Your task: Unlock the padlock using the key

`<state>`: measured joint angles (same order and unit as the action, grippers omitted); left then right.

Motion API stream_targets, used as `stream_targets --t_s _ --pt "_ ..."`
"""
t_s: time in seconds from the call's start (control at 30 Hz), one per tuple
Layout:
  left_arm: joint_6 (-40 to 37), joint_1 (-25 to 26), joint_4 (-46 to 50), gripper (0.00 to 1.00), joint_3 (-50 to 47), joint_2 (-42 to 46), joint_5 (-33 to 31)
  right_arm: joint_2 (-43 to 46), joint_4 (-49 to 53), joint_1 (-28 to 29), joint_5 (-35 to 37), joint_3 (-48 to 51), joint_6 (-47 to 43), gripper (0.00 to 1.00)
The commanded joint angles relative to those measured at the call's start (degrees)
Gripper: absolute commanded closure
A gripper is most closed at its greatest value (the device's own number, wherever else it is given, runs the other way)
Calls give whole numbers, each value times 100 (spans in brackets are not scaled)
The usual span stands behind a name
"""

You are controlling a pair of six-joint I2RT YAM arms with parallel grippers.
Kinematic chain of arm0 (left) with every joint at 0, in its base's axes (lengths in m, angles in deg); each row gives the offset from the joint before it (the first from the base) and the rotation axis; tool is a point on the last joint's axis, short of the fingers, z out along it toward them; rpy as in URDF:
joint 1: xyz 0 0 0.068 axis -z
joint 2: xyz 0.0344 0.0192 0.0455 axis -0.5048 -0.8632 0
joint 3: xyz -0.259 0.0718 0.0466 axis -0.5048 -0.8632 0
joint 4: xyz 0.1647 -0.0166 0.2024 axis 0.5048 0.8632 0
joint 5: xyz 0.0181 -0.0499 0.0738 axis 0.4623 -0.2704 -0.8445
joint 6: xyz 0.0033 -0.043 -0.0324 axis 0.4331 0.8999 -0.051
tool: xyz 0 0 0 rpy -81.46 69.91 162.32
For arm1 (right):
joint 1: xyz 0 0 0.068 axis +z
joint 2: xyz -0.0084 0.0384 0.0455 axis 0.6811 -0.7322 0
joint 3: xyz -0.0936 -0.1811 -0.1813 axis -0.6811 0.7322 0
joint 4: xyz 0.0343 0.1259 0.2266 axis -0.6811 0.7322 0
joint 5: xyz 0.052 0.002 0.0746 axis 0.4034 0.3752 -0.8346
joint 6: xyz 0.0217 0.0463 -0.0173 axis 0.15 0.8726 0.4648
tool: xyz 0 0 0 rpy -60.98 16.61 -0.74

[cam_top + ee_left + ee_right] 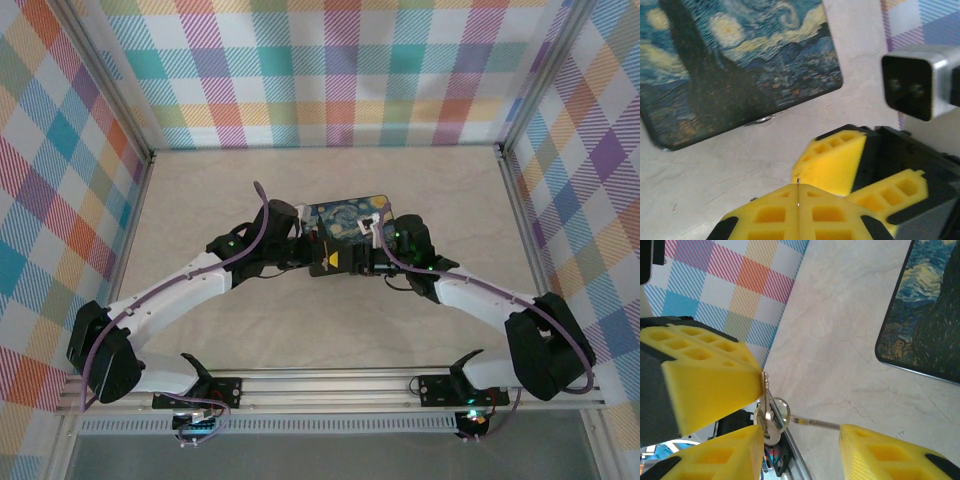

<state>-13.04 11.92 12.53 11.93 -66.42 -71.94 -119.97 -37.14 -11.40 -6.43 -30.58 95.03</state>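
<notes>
Right wrist view: the key (771,412) hangs lower left from the left gripper (758,382), pinched shut on it, blade lying crosswise inside the right gripper (801,440), half open, empty.

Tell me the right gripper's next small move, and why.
Probably close the right gripper on the key: the key hangs from the tip of the shut left gripper, already between the right gripper's open jaws.
</notes>
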Motion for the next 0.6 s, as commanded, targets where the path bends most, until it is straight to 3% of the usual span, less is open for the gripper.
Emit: stream_targets --t_s 0.0,0.43,0.57 --pt "-79 -44 -332 100 3 88 246 -48 -548 -6 -112 103 268 56" --pt "96 -155 -635 100 -172 220 252 27 -869 -6 -207 228 520 58" --pt "-360 -183 716 100 -39 165 -467 303 146 -95 184 198 157 57"
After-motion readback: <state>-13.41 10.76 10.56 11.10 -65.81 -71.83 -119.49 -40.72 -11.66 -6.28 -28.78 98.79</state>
